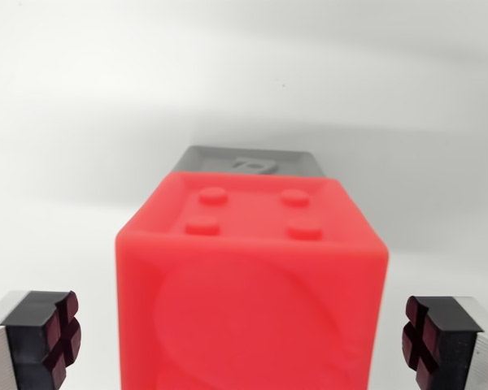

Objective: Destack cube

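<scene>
From the wrist camera I see the red cube (252,292) filling the lower middle of the view, close to the lens. Its top face carries four round studs (254,211) in a square pattern, and its near face has a faint raised curved shape that I cannot make out in full. Directly behind it, partly hidden, sits a grey cube (248,161); only its top strip shows, with an embossed mark too blurred for me to read. I cannot tell from this angle whether the red one touches the grey one, or whether one rests on the other.

The hand (248,341) is spread wide — its two black-padded fingertips (45,337) sit at the bottom corners of the frame, one at the wrist view's left and one at the wrist view's right, each with a cross-grooved pad face and a silver metal body behind it. The red cube lies between them, with clear gaps on both sides — nothing is gripped.

The white desk (81,122) surface runs pale and out of focus behind everything, with a soft grey shadow around the grey cube.
</scene>
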